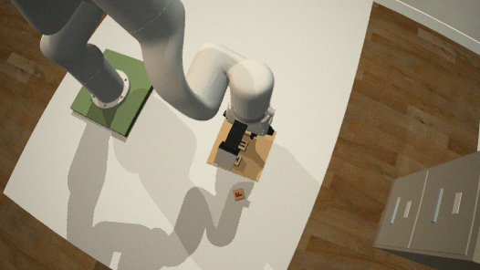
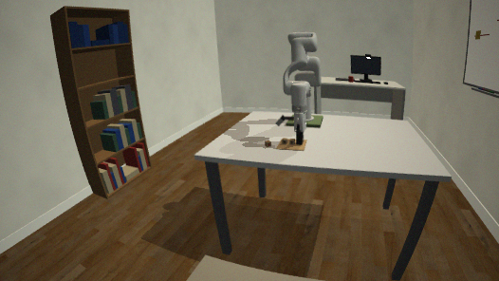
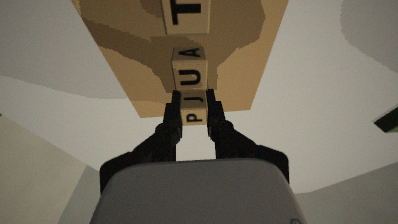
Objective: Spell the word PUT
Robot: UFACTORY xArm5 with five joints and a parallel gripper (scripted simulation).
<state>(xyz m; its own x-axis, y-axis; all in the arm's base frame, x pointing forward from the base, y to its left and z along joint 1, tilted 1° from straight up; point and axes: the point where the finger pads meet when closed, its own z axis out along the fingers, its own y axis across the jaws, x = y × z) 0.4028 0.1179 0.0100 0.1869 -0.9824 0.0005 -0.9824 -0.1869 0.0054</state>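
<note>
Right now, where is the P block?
In the wrist view the P block sits between the end effector fingers at the near edge of the tan mat, right next to the U block, with the T block beyond.

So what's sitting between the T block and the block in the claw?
The U block, in the wrist view. It lies on the mat between the T block and the P block held in the claw.
</note>
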